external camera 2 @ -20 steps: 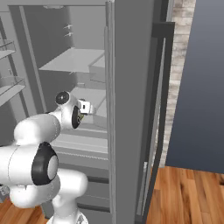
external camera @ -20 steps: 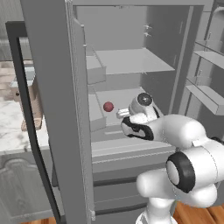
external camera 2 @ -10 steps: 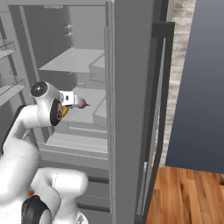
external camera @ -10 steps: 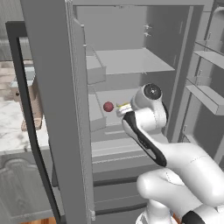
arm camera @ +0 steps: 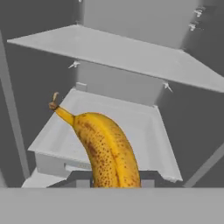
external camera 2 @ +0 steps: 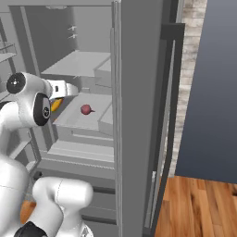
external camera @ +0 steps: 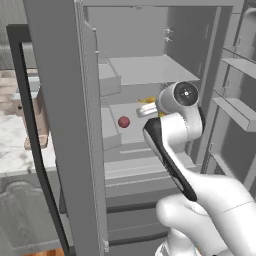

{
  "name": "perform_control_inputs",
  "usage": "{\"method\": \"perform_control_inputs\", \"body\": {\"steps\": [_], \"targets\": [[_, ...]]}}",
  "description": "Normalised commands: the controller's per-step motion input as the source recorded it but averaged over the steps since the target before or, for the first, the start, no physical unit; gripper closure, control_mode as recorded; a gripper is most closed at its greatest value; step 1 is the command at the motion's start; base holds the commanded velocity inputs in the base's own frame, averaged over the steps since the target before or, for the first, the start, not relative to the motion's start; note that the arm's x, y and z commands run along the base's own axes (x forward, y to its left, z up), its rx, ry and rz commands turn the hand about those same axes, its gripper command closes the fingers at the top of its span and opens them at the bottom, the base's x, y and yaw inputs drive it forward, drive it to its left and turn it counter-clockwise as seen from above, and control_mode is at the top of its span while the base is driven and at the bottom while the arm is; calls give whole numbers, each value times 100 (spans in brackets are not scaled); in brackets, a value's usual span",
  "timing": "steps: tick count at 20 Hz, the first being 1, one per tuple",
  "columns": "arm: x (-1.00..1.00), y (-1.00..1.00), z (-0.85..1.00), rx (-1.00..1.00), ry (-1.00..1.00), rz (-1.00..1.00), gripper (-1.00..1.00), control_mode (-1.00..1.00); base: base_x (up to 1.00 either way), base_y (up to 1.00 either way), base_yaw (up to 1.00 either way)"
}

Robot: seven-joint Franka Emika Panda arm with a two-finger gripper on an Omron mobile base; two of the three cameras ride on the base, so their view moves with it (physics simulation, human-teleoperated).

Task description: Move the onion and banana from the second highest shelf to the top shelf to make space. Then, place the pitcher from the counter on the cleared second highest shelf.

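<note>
The fridge stands open, its top shelf [external camera: 150,69] bare grey. On the second shelf [external camera: 131,131] below it the onion [external camera: 123,121] sits alone toward the left side, also seen from the right base camera [external camera 2: 85,109]. The banana [arm camera: 105,151] is off to the right of the onion, well apart from it, and shows as a yellow sliver [external camera: 148,100] just behind the arm's wrist. The arm rises from the base, bends at the elbow and reaches into the fridge at the level of the second shelf. In the hand view the banana runs up from between the claw's [arm camera: 112,183] fingers, stem end pointing away; whether the fingers are pressing on it cannot be told. The counter [external camera: 15,147] lies left of the fridge door.
</note>
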Motion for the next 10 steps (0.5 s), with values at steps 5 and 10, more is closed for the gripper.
{"method": "perform_control_inputs", "body": {"steps": [5, 10], "targets": [[-12, -42, 91, 0, -22, -9, 100, -100, 0, 0, 0], [2, -57, 79, 0, -2, -4, 100, -100, 0, 0, 0]]}}
